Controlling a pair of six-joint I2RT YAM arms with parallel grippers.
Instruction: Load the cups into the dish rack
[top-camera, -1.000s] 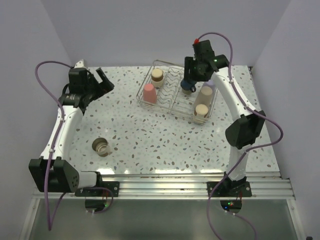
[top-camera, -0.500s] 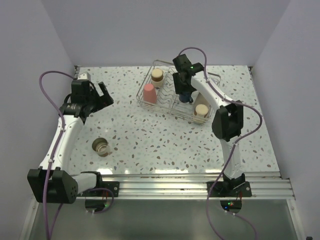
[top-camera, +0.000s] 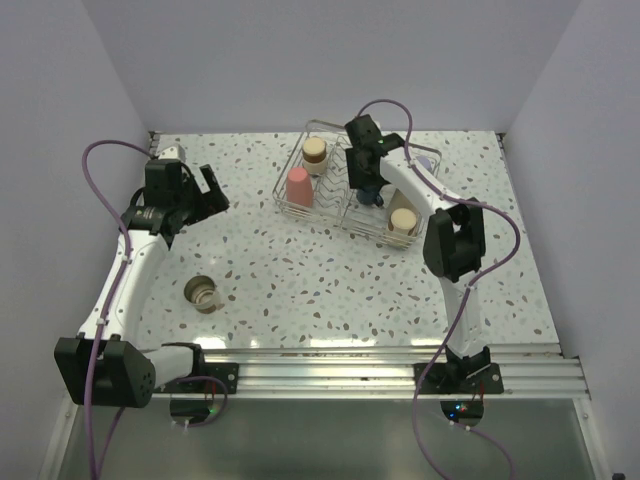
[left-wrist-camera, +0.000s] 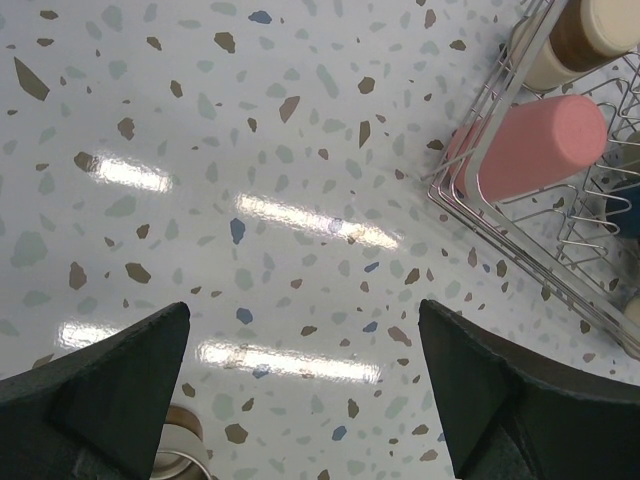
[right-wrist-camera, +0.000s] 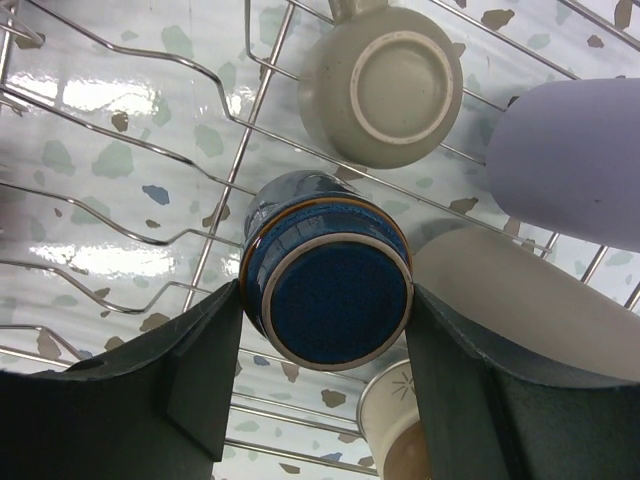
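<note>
The silvery wire dish rack (top-camera: 289, 207) stands at the far middle of the table. In it are a coral-pink tumbler (top-camera: 298, 186), a beige cup (top-camera: 315, 150) and a beige cup (top-camera: 403, 221). My right gripper (top-camera: 369, 188) reaches into the rack, shut on a dark blue cup (right-wrist-camera: 335, 283) held bottom-up among the wires. Around it in the right wrist view are a grey-beige handled mug (right-wrist-camera: 384, 84), a lavender tumbler (right-wrist-camera: 572, 160) and a beige tumbler (right-wrist-camera: 505, 290). My left gripper (top-camera: 207, 184) is open and empty above the table. A grey metallic cup (top-camera: 203, 293) stands alone at the near left.
The left wrist view shows the rack's corner (left-wrist-camera: 497, 228) with the pink tumbler (left-wrist-camera: 535, 145) standing in it, and the lone cup's rim (left-wrist-camera: 180, 455) at the bottom left. The table's walls rise at the back and both sides.
My right arm has swung left and lowered the dark blue cup into the middle of the rack. My left gripper has moved a little nearer the front and down.
</note>
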